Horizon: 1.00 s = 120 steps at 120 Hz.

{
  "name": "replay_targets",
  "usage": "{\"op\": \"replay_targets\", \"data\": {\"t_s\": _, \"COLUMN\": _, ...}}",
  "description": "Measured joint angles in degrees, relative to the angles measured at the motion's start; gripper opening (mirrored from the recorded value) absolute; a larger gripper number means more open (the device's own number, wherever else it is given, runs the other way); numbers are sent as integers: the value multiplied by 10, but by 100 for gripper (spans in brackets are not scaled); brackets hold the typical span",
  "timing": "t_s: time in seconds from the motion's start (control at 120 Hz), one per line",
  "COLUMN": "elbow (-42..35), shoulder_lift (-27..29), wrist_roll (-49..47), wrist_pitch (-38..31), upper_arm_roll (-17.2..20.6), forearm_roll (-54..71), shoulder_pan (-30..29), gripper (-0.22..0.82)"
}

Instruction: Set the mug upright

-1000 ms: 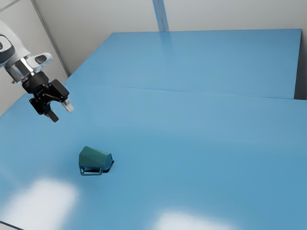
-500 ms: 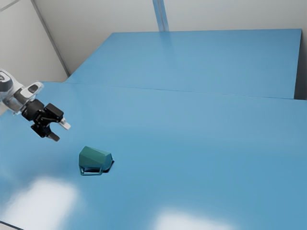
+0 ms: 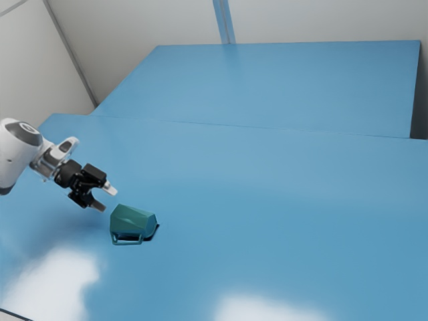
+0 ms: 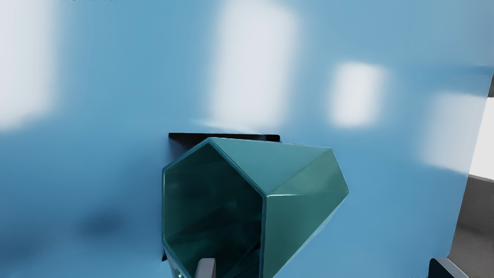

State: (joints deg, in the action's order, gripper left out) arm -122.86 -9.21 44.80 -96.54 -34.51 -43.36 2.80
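Currently, mug (image 3: 136, 219): lying on its side on the blue table (image 3: 267, 200), toward 8 o'clock from the middle of the exterior view; green, faceted, not upright.
Handle (image 3: 127, 241): on the mug's 7 o'clock side in the exterior view, an angular loop low by the table.
Mouth (image 4: 214, 200): turned partly to the camera in the wrist view, so the dark inside shows; the faceted wall narrows away from the rim.
Gripper (image 3: 105, 200): open, with nothing held between its fingers; near the mug, at its 10 o'clock in the exterior view, and aimed down toward 4 o'clock.
Fingertips: set well apart; in the wrist view one (image 4: 205, 269) overlaps the mouth, the other (image 4: 445, 269) is out past the mug's outer wall. Whether the first is inside the mouth or above it, I cannot tell, nor whether it touches.
Arm (image 3: 17, 150): white, coming in at 9 o'clock of the exterior view.
Dark patch (image 3: 153, 234): beside the mug, at its 4 o'clock in the exterior view.
Glare (image 3: 53, 277): a bright patch on the table at the mug's 8 o'clock, another off toward its 4 o'clock.
Panel (image 3: 287, 87): blue, beyond the table's seam, from 11 to 2 o'clock.
Wall (image 3: 321, 20): pale grey, with a blue strip (image 3: 224, 20) at 12 o'clock.
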Motion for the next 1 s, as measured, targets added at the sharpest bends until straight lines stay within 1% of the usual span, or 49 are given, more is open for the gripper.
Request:
{"op": "replay_targets", "data": {"t_s": 0.108, "elbow": -3, "shoulder_lift": -11, "wrist_roll": 23, "wrist_pitch": 4, "upper_arm_roll": 7, "forearm_roll": -15, "shoulder_pan": 2, "gripper": 60}}
{"op": "replay_targets", "data": {"t_s": 0.442, "elbow": -32, "shoulder_lift": -23, "wrist_roll": 74, "wrist_pitch": 18, "upper_arm_roll": 9, "forearm_roll": -56, "shoulder_pan": -7, "gripper": 60}}
{"op": "replay_targets", "data": {"t_s": 0.475, "elbow": -34, "shoulder_lift": -24, "wrist_roll": 78, "wrist_pitch": 19, "upper_arm_roll": 9, "forearm_roll": -59, "shoulder_pan": -7, "gripper": 57}}
{"op": "replay_targets", "data": {"t_s": 0.608, "elbow": -36, "shoulder_lift": -24, "wrist_roll": 91, "wrist_pitch": 22, "upper_arm_roll": 9, "forearm_roll": -66, "shoulder_pan": -7, "gripper": 21}}
{"op": "replay_targets", "data": {"t_s": 0.65, "elbow": -36, "shoulder_lift": -23, "wrist_roll": 94, "wrist_pitch": 23, "upper_arm_roll": 9, "forearm_roll": -67, "shoulder_pan": -7, "gripper": 13}}
{"op": "replay_targets", "data": {"t_s": 0.7, "elbow": -35, "shoulder_lift": -23, "wrist_roll": 98, "wrist_pitch": 24, "upper_arm_roll": 10, "forearm_roll": -68, "shoulder_pan": -7, "gripper": 5}}
{"op": "replay_targets", "data": {"t_s": 0.758, "elbow": -35, "shoulder_lift": -21, "wrist_roll": 102, "wrist_pitch": 25, "upper_arm_roll": 11, "forearm_roll": -69, "shoulder_pan": -7, "gripper": -2}}
{"op": "replay_targets", "data": {"t_s": 0.833, "elbow": -35, "shoulder_lift": -19, "wrist_roll": 107, "wrist_pitch": 26, "upper_arm_roll": 17, "forearm_roll": -69, "shoulder_pan": -7, "gripper": -8}}
{"op": "replay_targets", "data": {"t_s": 1.0, "elbow": -34, "shoulder_lift": -7, "wrist_roll": 116, "wrist_pitch": 28, "upper_arm_roll": 21, "forearm_roll": -69, "shoulder_pan": -6, "gripper": -14}}
